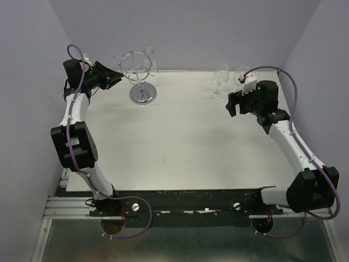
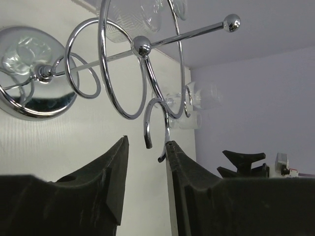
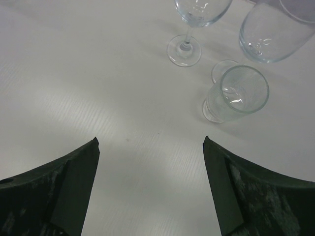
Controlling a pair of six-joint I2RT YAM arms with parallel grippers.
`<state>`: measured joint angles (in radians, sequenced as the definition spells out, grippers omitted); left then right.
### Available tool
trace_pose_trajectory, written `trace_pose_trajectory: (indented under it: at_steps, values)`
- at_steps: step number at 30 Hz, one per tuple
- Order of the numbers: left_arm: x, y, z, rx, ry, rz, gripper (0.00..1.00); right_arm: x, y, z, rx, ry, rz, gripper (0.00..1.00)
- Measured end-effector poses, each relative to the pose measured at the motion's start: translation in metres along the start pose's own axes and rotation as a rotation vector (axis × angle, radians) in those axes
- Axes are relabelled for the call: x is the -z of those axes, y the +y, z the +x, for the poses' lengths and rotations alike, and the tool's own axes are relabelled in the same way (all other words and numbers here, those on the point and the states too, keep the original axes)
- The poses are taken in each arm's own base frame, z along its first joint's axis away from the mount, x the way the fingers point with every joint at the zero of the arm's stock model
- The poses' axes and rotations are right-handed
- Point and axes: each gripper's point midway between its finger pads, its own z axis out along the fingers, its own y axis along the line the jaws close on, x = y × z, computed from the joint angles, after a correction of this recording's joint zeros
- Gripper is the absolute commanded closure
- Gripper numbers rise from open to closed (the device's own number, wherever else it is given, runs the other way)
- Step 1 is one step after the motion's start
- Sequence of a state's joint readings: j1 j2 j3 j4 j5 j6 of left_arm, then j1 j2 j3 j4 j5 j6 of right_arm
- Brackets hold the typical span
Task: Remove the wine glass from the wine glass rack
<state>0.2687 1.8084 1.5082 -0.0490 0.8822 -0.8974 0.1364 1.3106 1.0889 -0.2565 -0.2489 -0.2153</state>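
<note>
Left tool [image 2: 146,152], part-open and empty, is nearer: we see the wine glass [image 2: 204,96] hanging beyond the wine glass rack [image 2: 142,47]; right tool [image 3: 150,147] gapes empty.

- My left arm [image 1: 75,117] stretched far forward, hard left; left gripper [image 2: 146,145] jaws a narrow gap apart.
- Right gripper [image 3: 150,147] jaws wide apart, angled down.

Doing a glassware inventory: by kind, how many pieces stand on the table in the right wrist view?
Wine glasses: 2
Short tumbler: 1
Total: 3
</note>
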Motion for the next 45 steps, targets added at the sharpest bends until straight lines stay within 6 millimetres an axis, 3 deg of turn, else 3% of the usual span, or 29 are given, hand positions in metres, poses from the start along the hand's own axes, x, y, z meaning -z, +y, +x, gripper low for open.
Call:
trace_pose_trajectory:
  at_steps: [5,8,13,15,17,19,28,37,45]
  values:
    - [-0.011,-0.006,0.011,0.002,0.031,0.021,0.67,0.002,0.003,0.015,0.009,0.026,-0.005,0.07]
    - [-0.019,-0.009,0.018,0.002,0.053,0.033,0.77,0.003,0.004,0.022,0.014,0.035,-0.006,0.07]
    - [-0.024,-0.014,0.019,0.005,0.069,0.054,0.80,0.004,0.004,0.026,0.020,0.044,0.000,0.07]
    - [-0.024,-0.014,0.019,0.008,0.071,0.058,0.85,0.004,0.003,0.026,0.023,0.044,0.002,0.07]
    - [-0.024,-0.015,0.019,0.013,0.072,0.062,0.97,0.004,0.002,0.026,0.029,0.044,0.005,0.07]
    - [-0.024,-0.016,0.019,0.015,0.071,0.066,1.00,0.004,0.002,0.026,0.034,0.045,0.008,0.07]
    - [-0.023,-0.018,0.023,0.046,0.076,0.098,1.00,0.004,0.001,0.029,0.037,0.051,0.012,0.07]
    - [-0.007,-0.023,0.044,0.097,0.077,0.126,1.00,0.004,0.001,0.029,0.037,0.050,0.012,0.07]
    - [0.001,-0.034,0.049,0.102,0.078,0.135,1.00,0.010,0.002,0.024,0.039,0.030,0.016,0.07]
